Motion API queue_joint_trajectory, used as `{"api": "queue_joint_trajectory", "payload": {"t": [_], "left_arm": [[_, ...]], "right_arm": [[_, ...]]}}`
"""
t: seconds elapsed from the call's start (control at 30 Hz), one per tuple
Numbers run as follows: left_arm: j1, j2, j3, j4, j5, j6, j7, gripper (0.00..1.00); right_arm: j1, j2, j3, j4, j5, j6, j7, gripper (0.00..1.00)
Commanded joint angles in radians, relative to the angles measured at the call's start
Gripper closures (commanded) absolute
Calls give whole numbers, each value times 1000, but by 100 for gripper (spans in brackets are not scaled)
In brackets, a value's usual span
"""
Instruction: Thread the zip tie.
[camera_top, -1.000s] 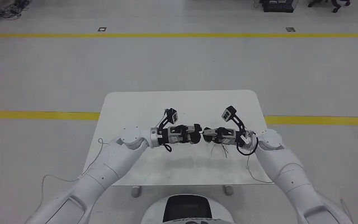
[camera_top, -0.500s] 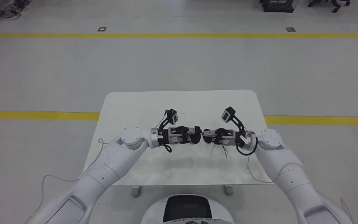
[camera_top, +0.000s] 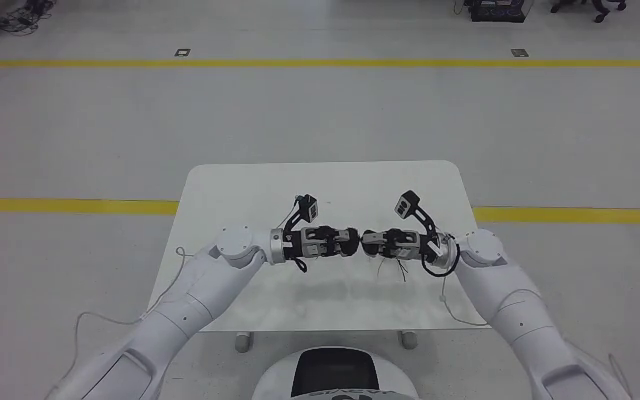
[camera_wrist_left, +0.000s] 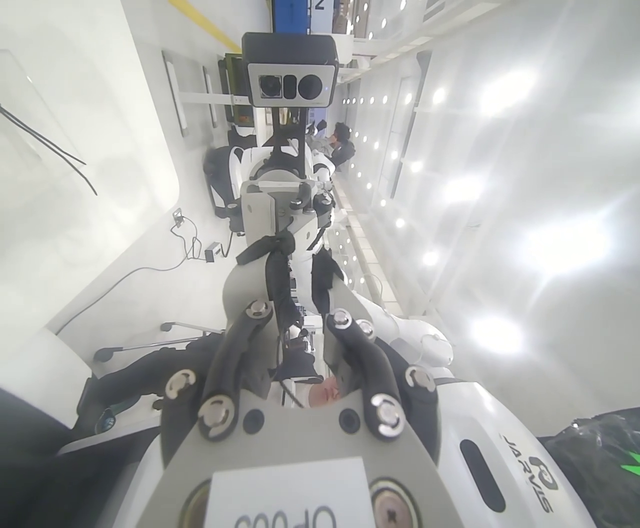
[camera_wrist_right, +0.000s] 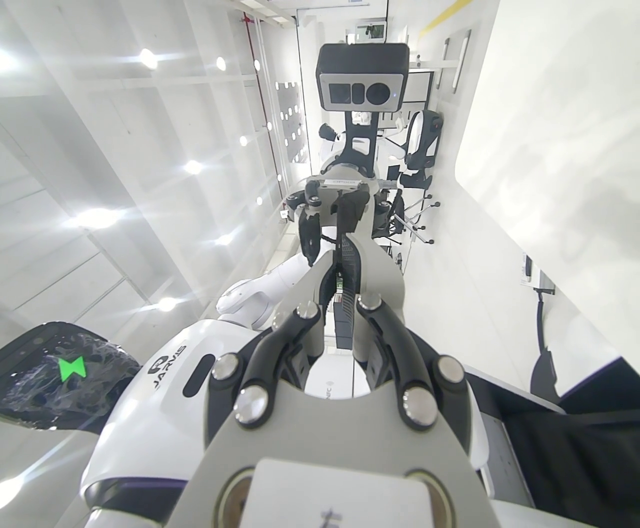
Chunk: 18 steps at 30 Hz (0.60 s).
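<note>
Above the middle of the white table (camera_top: 250, 190) my two grippers meet tip to tip. My left gripper (camera_top: 350, 243) and my right gripper (camera_top: 368, 241) almost touch. A thin black zip tie (camera_wrist_right: 341, 250) runs between the fingers of my right gripper (camera_wrist_right: 340, 265), which is shut on it, and on toward the opposite gripper. In the left wrist view the black zip tie (camera_wrist_left: 276, 280) passes between the fingers of my left gripper (camera_wrist_left: 295, 285), which are still closing. From above, the tie is hidden between the fingertips.
Several loose black zip ties (camera_top: 397, 268) lie on the table under the right gripper, also seen as thin black lines (camera_wrist_left: 55, 145). The table's far half and left side are bare.
The right gripper has stayed where it was. It keeps its hold on the zip tie, while the left one has closed further.
</note>
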Motion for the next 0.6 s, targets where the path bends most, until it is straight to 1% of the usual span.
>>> {"api": "queue_joint_trajectory", "payload": {"t": [0.0, 0.23, 0.3, 0.37, 0.57], "left_arm": [[0, 0, 0, -1, 2, 1, 1, 96], [1, 0, -1, -2, 5, 3, 1, 96], [1, 0, -1, -2, 6, 3, 0, 93], [1, 0, 0, -2, 7, 4, 0, 87], [1, -1, -1, -1, 9, 5, 1, 87]], "right_arm": [[1, -1, 0, 0, 4, -1, 0, 100], [5, -2, -3, 1, 2, -2, -2, 100], [6, -2, -4, 1, 3, -2, -2, 100], [7, -3, -4, 2, 2, -3, -1, 100], [8, -3, -5, 2, 3, -4, -1, 100]]}}
